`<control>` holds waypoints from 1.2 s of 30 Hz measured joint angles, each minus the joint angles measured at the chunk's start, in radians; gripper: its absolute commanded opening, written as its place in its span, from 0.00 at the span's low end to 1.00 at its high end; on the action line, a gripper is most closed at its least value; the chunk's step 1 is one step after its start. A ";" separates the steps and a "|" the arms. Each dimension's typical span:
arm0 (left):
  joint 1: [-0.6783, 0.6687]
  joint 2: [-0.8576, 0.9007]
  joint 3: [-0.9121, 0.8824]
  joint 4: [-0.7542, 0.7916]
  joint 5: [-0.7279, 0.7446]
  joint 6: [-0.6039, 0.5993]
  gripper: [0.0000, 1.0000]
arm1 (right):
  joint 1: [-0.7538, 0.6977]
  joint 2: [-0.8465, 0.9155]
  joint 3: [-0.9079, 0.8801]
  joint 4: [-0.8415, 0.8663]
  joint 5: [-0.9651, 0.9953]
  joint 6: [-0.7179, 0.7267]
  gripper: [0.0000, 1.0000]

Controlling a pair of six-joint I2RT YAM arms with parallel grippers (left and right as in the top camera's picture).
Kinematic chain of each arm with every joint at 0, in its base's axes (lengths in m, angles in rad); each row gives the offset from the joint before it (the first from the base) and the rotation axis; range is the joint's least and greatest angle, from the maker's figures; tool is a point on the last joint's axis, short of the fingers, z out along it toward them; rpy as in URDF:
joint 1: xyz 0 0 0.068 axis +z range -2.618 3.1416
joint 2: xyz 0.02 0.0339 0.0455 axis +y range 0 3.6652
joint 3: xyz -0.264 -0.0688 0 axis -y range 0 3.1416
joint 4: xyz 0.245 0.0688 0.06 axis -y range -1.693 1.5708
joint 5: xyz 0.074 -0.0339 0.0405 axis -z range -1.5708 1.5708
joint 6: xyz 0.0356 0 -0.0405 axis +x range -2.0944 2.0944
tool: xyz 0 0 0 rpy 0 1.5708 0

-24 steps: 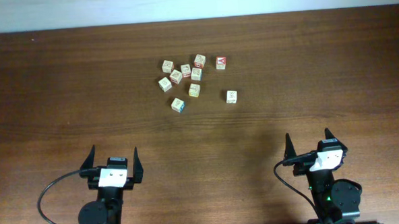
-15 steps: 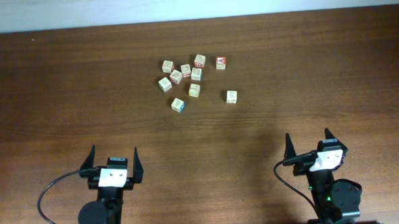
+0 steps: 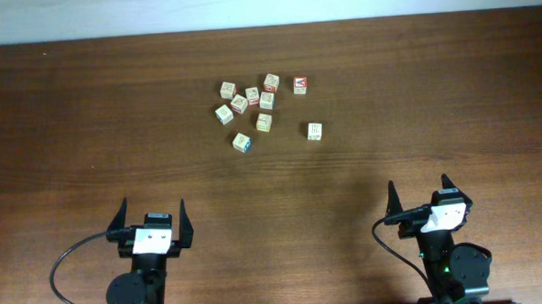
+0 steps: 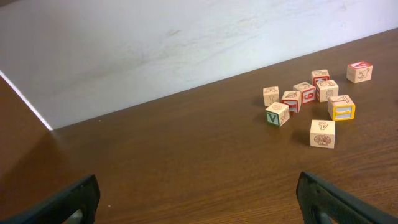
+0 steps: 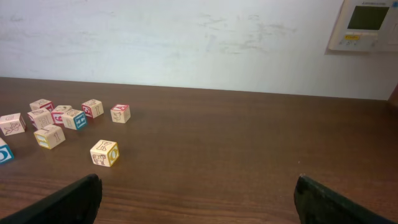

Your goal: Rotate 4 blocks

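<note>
The blocks (image 3: 264, 122) sit clustered on the table (image 3: 69, 133), far middle; I judge none rotated yet, all four left to do. They lie at one o'clock from my left gripper (image 3: 153, 207), eleven o'clock from my right gripper (image 3: 417, 184), well apart. Both grippers gape wide, holding nothing.

Nine pale cubes (image 3: 266, 100) grouped far-centre on dark wooden table (image 3: 87, 132), red-faced cube (image 3: 299, 84) at the right end, lone cube (image 3: 315, 130) apart nearer, blue-marked cube (image 3: 241, 142) nearest the arms, left gripper (image 3: 152, 208) and right gripper (image 3: 417, 184) at near edge, spread wide, empty.
</note>
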 measured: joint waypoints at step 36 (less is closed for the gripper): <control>-0.004 1.532 1.483 -0.821 0.291 -0.232 1.00 | 0.038 1.500 1.238 -0.657 -0.363 0.144 0.79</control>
